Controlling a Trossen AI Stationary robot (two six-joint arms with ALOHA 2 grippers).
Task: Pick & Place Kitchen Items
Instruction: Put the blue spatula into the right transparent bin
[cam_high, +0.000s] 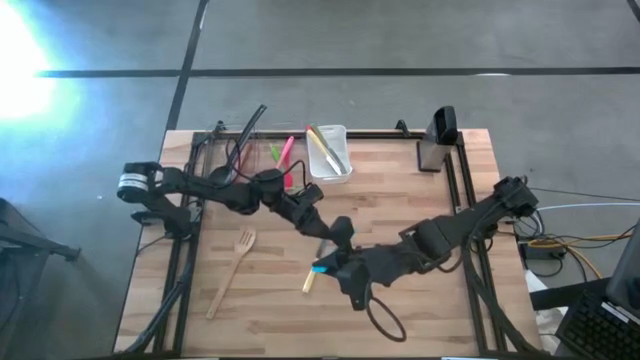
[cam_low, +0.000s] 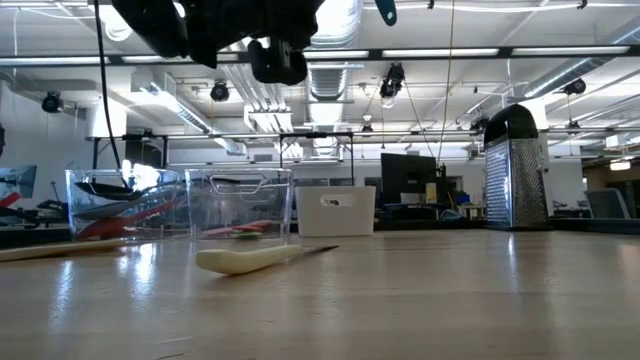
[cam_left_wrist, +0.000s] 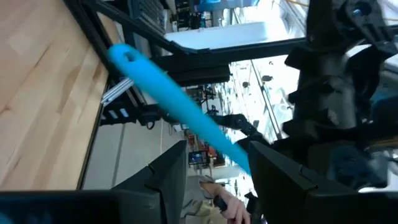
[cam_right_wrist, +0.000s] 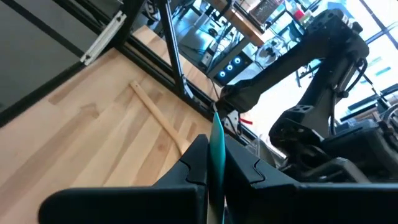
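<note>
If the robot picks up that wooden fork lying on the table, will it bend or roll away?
Probably neither. The wooden fork looks like one solid piece of wood, so it should stay stiff. Its wide, flat head lies flat on the table, so it likely slides rather than rolls. It is slim, so it is probably light, but gripped at one end it might tilt.

grey concrete floor (cam_high: 400, 40), ceiling strip lights (cam_low: 450, 53), monitors (cam_low: 408, 175) behind.

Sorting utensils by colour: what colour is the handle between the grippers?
Bright blue-teal utensil handle, clearest in the left wrist view.
</note>
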